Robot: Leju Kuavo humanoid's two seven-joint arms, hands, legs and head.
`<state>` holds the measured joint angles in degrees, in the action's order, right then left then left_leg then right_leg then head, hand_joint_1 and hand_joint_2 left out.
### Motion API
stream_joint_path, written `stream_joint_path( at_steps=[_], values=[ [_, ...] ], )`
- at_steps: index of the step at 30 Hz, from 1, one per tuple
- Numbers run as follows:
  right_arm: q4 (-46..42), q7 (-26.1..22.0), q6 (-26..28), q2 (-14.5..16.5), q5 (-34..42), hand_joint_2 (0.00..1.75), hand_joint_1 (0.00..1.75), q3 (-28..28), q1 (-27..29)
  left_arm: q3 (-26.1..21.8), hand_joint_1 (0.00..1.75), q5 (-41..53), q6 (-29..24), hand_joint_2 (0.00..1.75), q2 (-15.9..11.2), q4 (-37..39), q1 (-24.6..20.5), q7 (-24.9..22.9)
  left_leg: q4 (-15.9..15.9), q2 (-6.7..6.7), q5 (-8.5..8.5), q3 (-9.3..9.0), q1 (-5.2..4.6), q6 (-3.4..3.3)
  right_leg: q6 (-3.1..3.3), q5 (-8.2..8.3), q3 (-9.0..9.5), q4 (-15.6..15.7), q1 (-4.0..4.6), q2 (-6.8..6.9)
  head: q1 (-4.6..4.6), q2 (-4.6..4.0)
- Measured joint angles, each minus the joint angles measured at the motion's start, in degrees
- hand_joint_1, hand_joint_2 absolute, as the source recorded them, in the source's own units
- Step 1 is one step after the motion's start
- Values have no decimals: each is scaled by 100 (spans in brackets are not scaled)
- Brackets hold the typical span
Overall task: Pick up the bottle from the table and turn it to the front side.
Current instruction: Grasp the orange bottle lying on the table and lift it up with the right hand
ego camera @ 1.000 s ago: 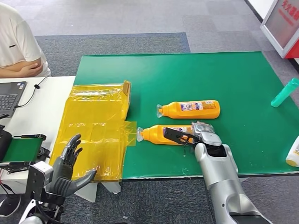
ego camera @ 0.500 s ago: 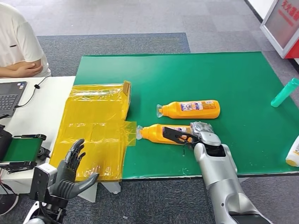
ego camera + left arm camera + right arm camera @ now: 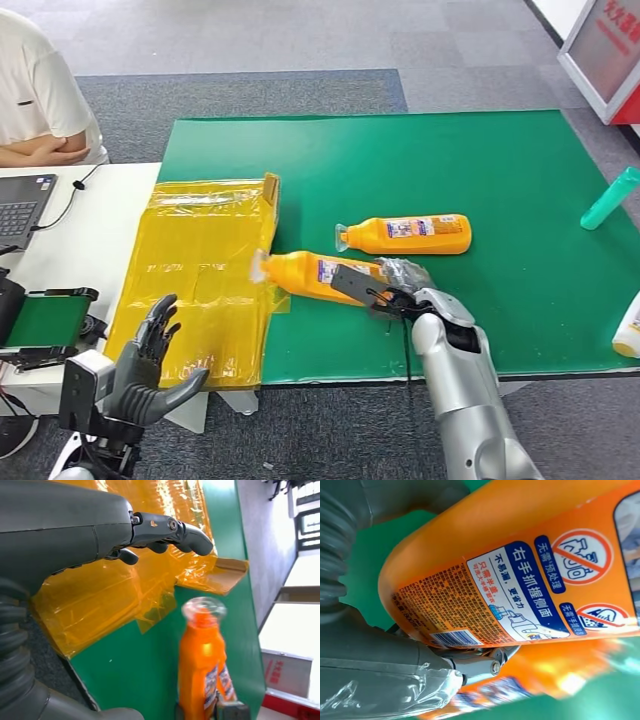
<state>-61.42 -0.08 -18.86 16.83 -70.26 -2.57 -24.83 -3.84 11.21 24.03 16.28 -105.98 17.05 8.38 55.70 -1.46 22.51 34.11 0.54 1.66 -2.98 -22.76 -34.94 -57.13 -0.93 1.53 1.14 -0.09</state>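
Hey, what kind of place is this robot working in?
Probably an office or robot test lab: grey carpet floor, a green-covered table, and a person seated at a laptop on the white desk.

bottle [image 3: 306, 273] — now lifted, leftward

Head high, looking down; wrists close behind hands.

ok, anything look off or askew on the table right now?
Mostly tidy. The held bottle sits tilted in the right hand, its cap end over the crinkled yellow film, whose flap is folded up at the mat's edge. A white bottle is at the green mat edge. No spills visible.
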Motion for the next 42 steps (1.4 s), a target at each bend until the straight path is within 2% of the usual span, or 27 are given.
stream_joint_path(
  at_steps=[2,7,15,22,28,32,38,42],
  values=[
    [-342,-129,-26,41,647,175,175,23,189,-8,0,-67,-14,175,-1,-59,-2,21,0,0,1,2,0,0,1,-2,0,0,0,1,1,0],
    [-871,-130,-10,46,1576,175,175,150,511,-13,0,-163,-25,175,-15,-165,-2,65,0,0,4,4,0,2,2,-2,-2,0,0,0,2,-2],
    [-1869,-180,41,-2,4735,175,175,720,1327,214,0,-454,-201,175,-137,-391,-49,208,0,0,4,5,3,4,4,-4,-6,0,4,0,1,-1],
    [-2414,-89,147,-42,5933,175,175,1267,1865,548,0,-799,-358,175,-178,-433,-199,-4,0,0,9,6,3,9,6,-5,-8,0,3,-1,1,0],
    [-2667,-181,344,-138,6206,175,175,1794,2205,964,0,-1136,-567,175,-356,-415,-221,11,0,0,9,6,4,9,7,-6,-10,0,4,-1,1,-1],
    [-2712,-270,507,-226,5923,175,175,2077,2304,1244,0,-1515,-607,175,-493,-404,-268,-28,0,0,9,6,4,9,8,-6,-10,0,4,-1,2,-1],
    [-2449,-417,715,-311,5458,175,175,2584,2330,1975,0,-1418,-745,175,-744,-362,-549,-86,0,0,9,7,4,9,8,-5,-8,0,4,-1,1,-1],
    [-2305,-435,750,-356,5415,175,175,2732,2318,2224,0,-1396,-759,175,-853,-332,-635,-98,0,0,9,7,4,9,7,-5,-9,0,4,-1,2,0]
  ],
)
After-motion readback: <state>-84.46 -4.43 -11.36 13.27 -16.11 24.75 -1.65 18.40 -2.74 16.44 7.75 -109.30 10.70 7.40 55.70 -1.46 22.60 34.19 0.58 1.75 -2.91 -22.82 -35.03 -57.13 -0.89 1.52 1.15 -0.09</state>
